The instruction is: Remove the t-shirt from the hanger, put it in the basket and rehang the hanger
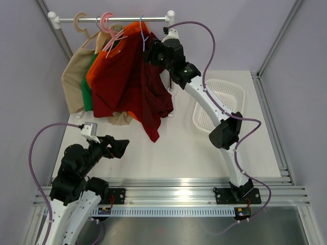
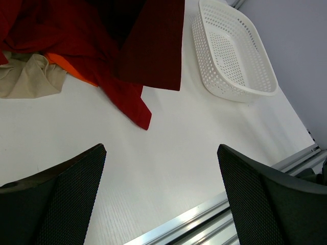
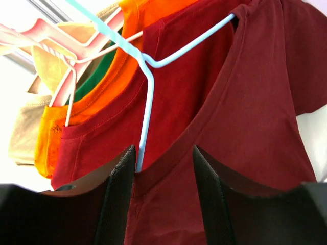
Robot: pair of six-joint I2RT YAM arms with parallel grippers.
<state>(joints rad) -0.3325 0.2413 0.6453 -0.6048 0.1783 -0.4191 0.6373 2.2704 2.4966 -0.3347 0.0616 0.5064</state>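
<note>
Two pincers stand spread: the left pincer [image 2: 161, 153] empty over the worktop [image 2: 61, 127], well away from the hanger [image 3: 148, 102], the right pincer [image 3: 163, 150] straddling the collar of the t-shirt [image 3: 245, 117] draped on that hanger, where closing might nip wire too and drag both.

Loads of bare table [image 1: 179, 153] ahead of the left gripper [image 2: 161, 153], with the basket [image 1: 236, 91] off at the far right, but up at the rail [image 1: 92, 19] it's cramped: the right gripper [image 3: 163, 151] straddles the hanger [image 3: 145, 102] wire, with the t-shirt [image 3: 245, 117] and red shirt [image 1: 112, 87] crowding close around it.
</note>
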